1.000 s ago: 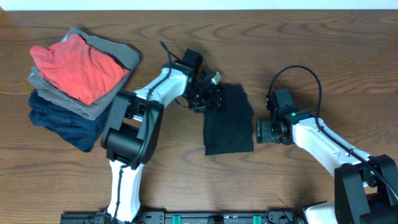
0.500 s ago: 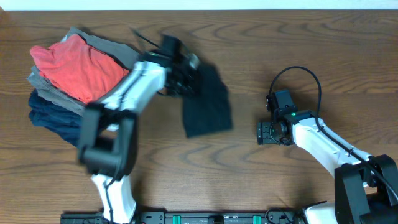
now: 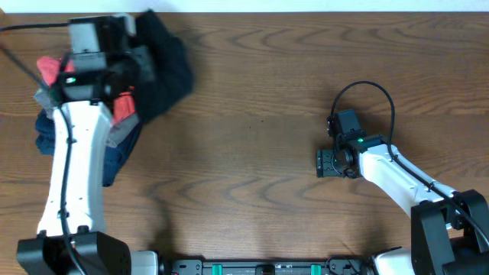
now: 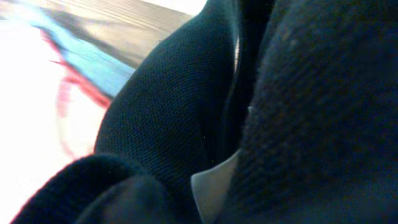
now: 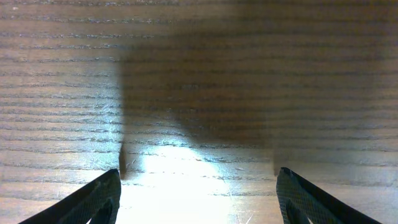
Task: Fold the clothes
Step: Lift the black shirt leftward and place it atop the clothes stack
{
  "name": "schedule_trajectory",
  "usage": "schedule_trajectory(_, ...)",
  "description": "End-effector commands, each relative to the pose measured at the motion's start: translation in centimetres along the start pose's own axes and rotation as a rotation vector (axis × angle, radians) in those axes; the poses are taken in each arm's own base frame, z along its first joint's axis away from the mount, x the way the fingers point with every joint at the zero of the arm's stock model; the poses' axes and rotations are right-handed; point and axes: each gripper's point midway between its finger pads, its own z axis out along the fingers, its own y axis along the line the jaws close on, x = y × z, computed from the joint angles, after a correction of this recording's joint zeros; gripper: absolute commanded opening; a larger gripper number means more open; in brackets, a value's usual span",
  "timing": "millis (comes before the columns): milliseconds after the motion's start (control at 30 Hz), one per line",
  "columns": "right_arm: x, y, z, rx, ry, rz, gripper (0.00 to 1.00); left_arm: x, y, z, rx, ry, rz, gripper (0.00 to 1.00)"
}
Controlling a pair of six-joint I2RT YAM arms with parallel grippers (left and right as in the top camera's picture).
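- Black T-shirt (image 3: pixel 166 67) hangs in a bunched clump at the far left of the table (image 3: pixel 252 114), over the right edge of the stack of folded garments (image 3: pixel 47 126).
- Left gripper (image 3: pixel 139 67) is clenched on the shirt, and dark knit fills its wrist view.
- Right gripper (image 3: pixel 324 163) sits well apart at the right, jaws spread and holding nothing, over bare wood.
- Red-orange garment (image 3: pixel 50 70) tops the stack, partly hidden by the left arm.
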Motion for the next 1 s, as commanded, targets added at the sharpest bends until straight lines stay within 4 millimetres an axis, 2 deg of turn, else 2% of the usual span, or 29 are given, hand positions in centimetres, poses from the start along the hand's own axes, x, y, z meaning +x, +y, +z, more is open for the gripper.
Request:
schedule_trajectory(0, -0.1, -0.3, 0.1, 0.015, -0.001, 0.010, 0.78, -2.0, 3.5, -1.2, -0.080, -0.072, -0.041, 0.06)
schedule_trajectory(233, -0.1, -0.3, 0.1, 0.015, -0.001, 0.010, 0.79, -3.2, 10.1, -1.0, -0.179, -0.113, -0.147, 0.06)
schedule_trajectory(300, -0.2, -0.3, 0.1, 0.015, -0.002, 0.011, 0.79, -3.0, 11.8, -0.3, -0.201, -0.105, -0.171, 0.07)
schedule_trajectory(467, 0.0, -0.4, 0.1, 0.015, 0.004, 0.011, 0.79, -2.8, 16.7, 2.8, -0.251, -0.101, -0.227, 0.07)
schedule_trajectory(533, 0.2, -0.3, 0.1, 0.013, 0.012, 0.011, 0.78, -2.6, 18.3, 3.8, -0.266, -0.104, -0.243, 0.16)
schedule_trajectory(633, 0.5, -0.4, 0.1, 0.016, 0.025, 0.021, 0.79, -2.5, 20.9, 4.6, -0.292, -0.116, -0.271, 0.42)
schedule_trajectory(700, 0.5, -0.4, 0.1, 0.016, 0.026, 0.020, 0.79, -2.7, 22.3, 4.2, -0.307, -0.138, -0.308, 0.57)
schedule_trajectory(733, 0.5, -0.4, 0.1, 0.016, 0.026, 0.020, 0.79, -3.0, 22.7, 3.9, -0.309, -0.155, -0.333, 0.65)
schedule_trajectory(800, 0.5, -0.4, 0.1, 0.016, 0.025, 0.021, 0.80, -4.1, 22.5, 2.8, -0.261, -0.185, -0.339, 0.69)
schedule_trajectory(867, 0.4, -0.4, 0.1, 0.015, 0.022, 0.020, 0.80, -5.8, 21.0, 1.0, -0.175, -0.230, -0.324, 0.74)
schedule_trajectory(967, 0.3, -0.3, 0.1, 0.014, 0.018, 0.021, 0.80, -8.1, 18.7, -1.4, -0.104, -0.303, -0.281, 0.75)
